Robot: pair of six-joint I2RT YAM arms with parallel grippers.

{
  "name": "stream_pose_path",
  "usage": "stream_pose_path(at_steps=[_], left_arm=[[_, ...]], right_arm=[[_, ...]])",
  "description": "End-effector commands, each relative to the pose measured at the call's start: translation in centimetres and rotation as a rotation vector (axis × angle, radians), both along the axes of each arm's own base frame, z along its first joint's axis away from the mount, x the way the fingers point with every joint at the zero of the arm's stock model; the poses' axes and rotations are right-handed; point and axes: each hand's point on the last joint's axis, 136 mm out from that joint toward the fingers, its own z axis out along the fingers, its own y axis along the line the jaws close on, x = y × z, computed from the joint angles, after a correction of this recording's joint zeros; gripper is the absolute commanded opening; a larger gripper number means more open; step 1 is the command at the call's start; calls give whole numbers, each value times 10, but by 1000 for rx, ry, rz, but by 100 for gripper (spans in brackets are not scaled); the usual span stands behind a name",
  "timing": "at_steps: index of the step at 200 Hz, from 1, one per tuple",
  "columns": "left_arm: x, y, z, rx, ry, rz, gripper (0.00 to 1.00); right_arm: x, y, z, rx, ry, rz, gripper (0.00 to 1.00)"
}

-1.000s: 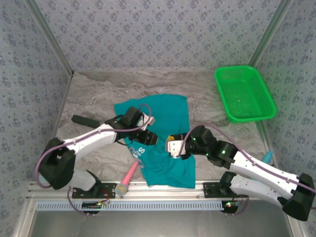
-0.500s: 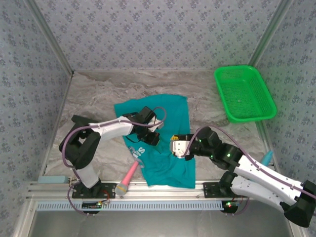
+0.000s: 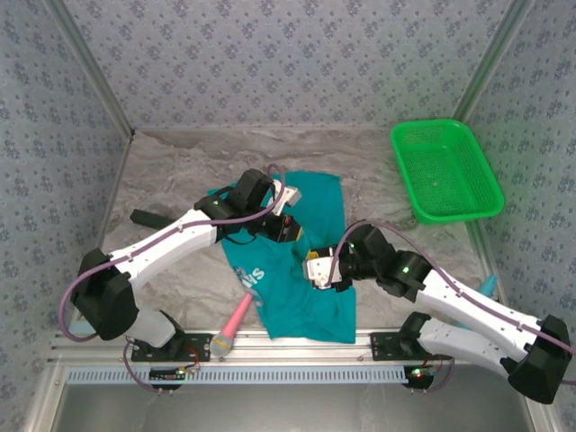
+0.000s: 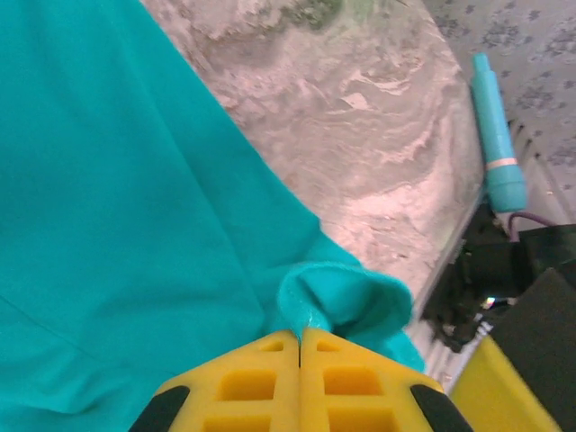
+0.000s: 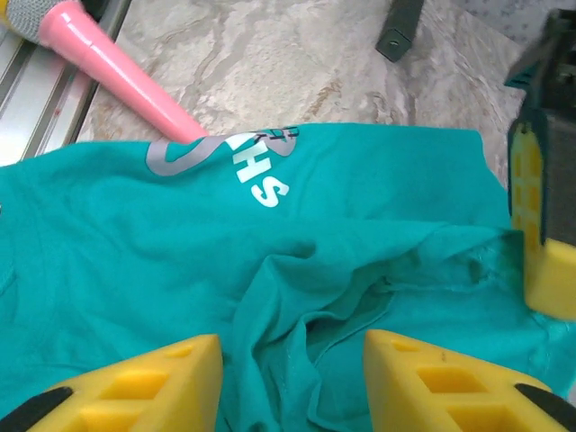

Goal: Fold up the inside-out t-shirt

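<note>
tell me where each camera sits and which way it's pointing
top external: above and behind, looking down at the table; left arm, right arm, t-shirt between them.
left wrist: behind the left claw, shut on a shirt fold, looking across the table.
right wrist: above the open right claw, looking down at wrinkled shirt.
shared: top and right wrist both show the pink microphone.

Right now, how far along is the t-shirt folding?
Done: nothing tidy yet; the t-shirt lies rumpled on the table. In hand: the left pincer is shut on a pinch of its cloth, the right pincer open over the wrinkled middle. Left: all the folds.
</note>
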Motion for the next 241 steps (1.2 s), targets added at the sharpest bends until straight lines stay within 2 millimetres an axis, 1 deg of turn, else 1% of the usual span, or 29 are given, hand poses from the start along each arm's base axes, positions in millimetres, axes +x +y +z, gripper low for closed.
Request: stream_pose_path(at_steps=[1,21,49,70,118,127,142,160,169,184,189,204,216,225,241], left_arm=[[-23,-1,-2,-43,143,-3,0],[-27,1,-4,-62,150,6,0],[-29,4,-2,-73,149,22,0],[-33,2,0,-102,156,14,0],[-38,2,10,-141,160,5,0],[-38,2,10,-138,163,3,0],[-40,3,11,-140,165,0,0],[-38,4,11,-139,151,6,0],[-36,6,10,-130,141,16,0],[-35,9,8,-120,141,25,0],[-35,9,8,-121,140,24,0],[-32,10,6,-117,128,30,0],[-29,12,1,-103,127,43,0],[-25,14,-3,-90,135,53,0],[-18,16,-9,-64,128,73,0]], right_arm=[[4,-3,-4,-81,-68,37,46],[1,-1,-15,-132,-60,62,46],[4,-3,-36,-263,-58,68,44],[13,-4,-49,-316,-77,52,43],[35,0,-65,-348,-151,0,40],[38,-1,-71,-375,-157,-12,40],[41,-6,-78,-421,-151,-26,37],[40,-13,-86,-472,-139,-19,33],[38,-16,-87,-487,-123,-16,30],[37,-16,-84,-471,-106,-21,18],[35,-15,-84,-460,-97,-15,13],[31,-10,-77,-415,-93,6,4],[26,-5,-70,-367,-93,30,1],[23,-2,-63,-333,-99,46,0],[18,-2,-52,-312,-127,68,0]])
